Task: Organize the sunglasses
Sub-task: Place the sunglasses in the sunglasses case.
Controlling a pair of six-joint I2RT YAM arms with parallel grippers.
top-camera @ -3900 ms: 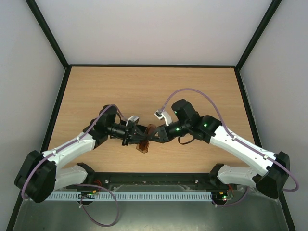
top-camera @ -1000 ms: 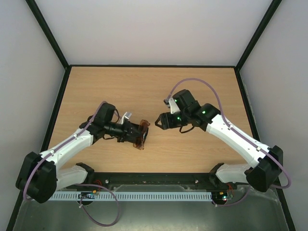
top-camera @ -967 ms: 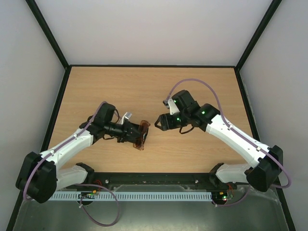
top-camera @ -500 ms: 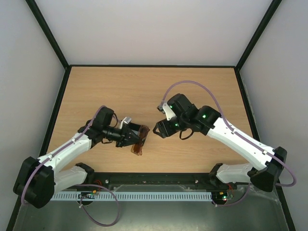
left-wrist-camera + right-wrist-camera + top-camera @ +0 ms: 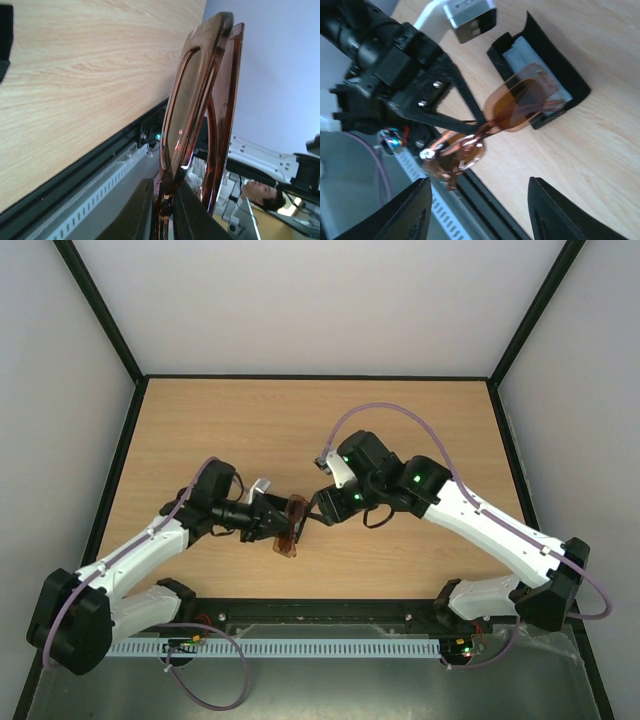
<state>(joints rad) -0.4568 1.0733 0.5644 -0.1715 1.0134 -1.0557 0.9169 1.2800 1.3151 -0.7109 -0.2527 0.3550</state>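
My left gripper [image 5: 281, 521] is shut on the sunglasses [image 5: 289, 543], an amber translucent pair held above the table with the lenses on edge. In the left wrist view the fingers [image 5: 135, 212] pinch the frame near the bridge, and the sunglasses [image 5: 197, 95] rise from them. My right gripper [image 5: 313, 511] is open wide, close to the right of the sunglasses, not touching them. In the right wrist view the sunglasses [image 5: 517, 105] hang between the left gripper [image 5: 477, 125] and an open black case [image 5: 555, 65] with pale blue lining on the table.
The black rail [image 5: 320, 610] runs along the table's near edge, below the held sunglasses. The wooden table [image 5: 300, 420] is walled by pale panels at the back and both sides. The case shows only partly in the top view.
My right gripper has moved left, up close to the sunglasses. My left gripper has hardly moved, still holding them.
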